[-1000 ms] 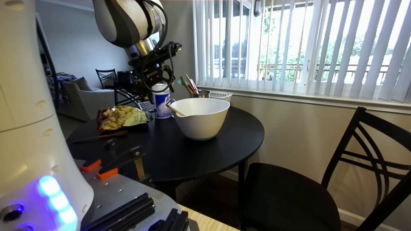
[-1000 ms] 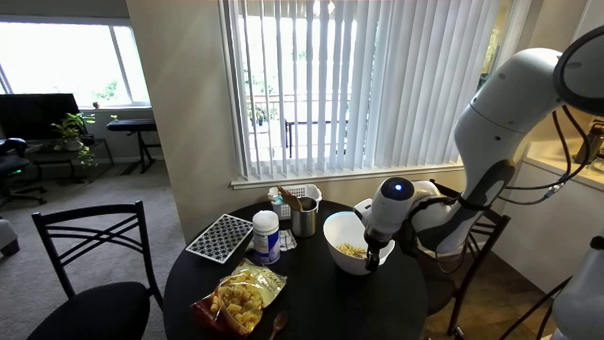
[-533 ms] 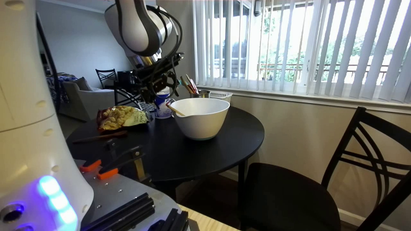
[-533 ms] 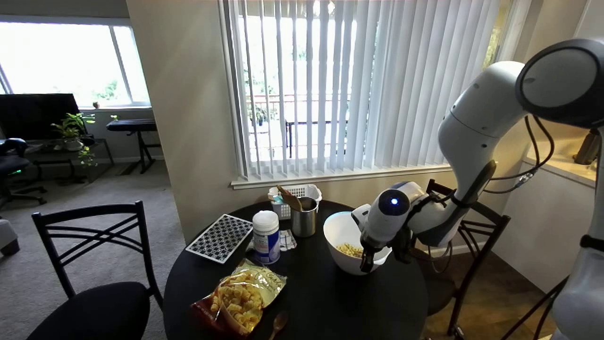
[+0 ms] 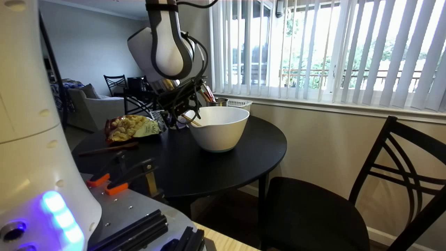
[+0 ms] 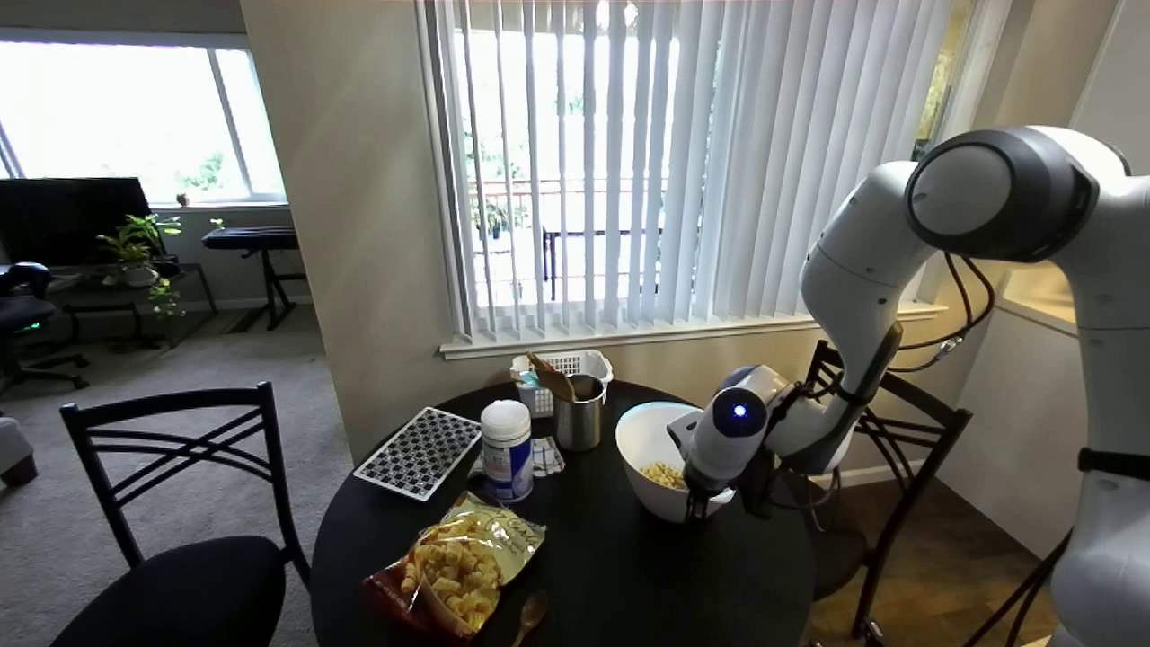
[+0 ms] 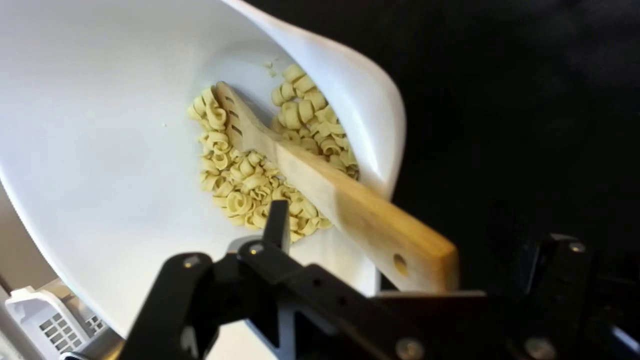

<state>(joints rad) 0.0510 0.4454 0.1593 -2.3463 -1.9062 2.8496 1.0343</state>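
Note:
My gripper (image 7: pixel 414 222) is open in the wrist view, one finger over the inside of the white bowl (image 7: pixel 100 140) and one over the dark table. A wooden slotted spatula (image 7: pixel 320 185) leans on the bowl's rim, its handle end between the spread fingers with no visible grip on it. Its slotted end lies among curled yellow pasta pieces (image 7: pixel 250 185) in the bowl. In an exterior view the gripper (image 5: pixel 177 122) is beside the bowl (image 5: pixel 219 136), near the spatula handle (image 5: pixel 191 120). The gripper (image 6: pixel 699 505) also stands before the bowl's rim (image 6: pixel 640 490) in an exterior view.
On the round black table (image 6: pixel 629 584) are an open bag of yellow curls (image 6: pixel 467 566), a dark wooden spoon (image 6: pixel 532 613), a white-and-blue canister (image 6: pixel 508 458), a metal utensil holder (image 6: pixel 578 422), a white basket (image 6: pixel 588 364) and a patterned board (image 6: pixel 422 454). A chair (image 5: pixel 313 212) stands beside it.
The arm and gripper have moved down and closer to the bowl and spatula handle. In an exterior view the gripper now covers much of the canister. The bowl, spatula and bag have not moved.

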